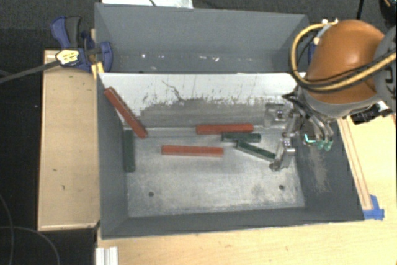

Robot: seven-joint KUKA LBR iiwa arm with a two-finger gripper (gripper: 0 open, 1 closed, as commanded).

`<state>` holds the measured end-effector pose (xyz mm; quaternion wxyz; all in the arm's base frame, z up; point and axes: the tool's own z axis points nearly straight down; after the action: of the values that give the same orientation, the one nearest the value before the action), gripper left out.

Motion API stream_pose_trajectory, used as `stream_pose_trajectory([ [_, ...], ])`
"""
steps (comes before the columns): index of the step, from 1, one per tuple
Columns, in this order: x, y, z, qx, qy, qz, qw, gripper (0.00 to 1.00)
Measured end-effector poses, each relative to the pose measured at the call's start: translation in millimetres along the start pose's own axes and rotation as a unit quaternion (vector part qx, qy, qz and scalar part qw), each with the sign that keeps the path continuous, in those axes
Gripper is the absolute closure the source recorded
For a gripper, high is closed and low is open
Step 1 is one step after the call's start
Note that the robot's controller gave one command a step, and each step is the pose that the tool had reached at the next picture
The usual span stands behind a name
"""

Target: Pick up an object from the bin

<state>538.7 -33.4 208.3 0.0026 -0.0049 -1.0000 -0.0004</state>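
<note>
Camera view | dark green bar [255, 149] just left of hand [280, 161] | hand's state: cannot tell

Hidden or cut off
The arm [389, 68] is cut by the right edge (its orange cover [344, 59] hides the wrist); the dark green sticks [248, 144] overlap indistinctly near the gripper [280, 161]; a red-brown bar [124, 112] covers the top of the dark green bar [128, 155].
</note>
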Motion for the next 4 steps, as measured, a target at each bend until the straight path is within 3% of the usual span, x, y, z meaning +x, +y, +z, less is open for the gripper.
stream_pose_trajectory([
  [1, -21.1, 13, 133, 0.0, -0.0002, 0.042, 0.9991, 0.0],
  [2, -42.7, 109, 126, -0.003, -0.0051, 0.11, 0.9939, 0.0],
  [3, -32.7, 162, 138, -0.001, -0.002, 0.058, 0.9983, 0.0],
  [4, -33.4, 159, 138, 0.0, -0.0024, 0.059, 0.9983, 1.0],
])
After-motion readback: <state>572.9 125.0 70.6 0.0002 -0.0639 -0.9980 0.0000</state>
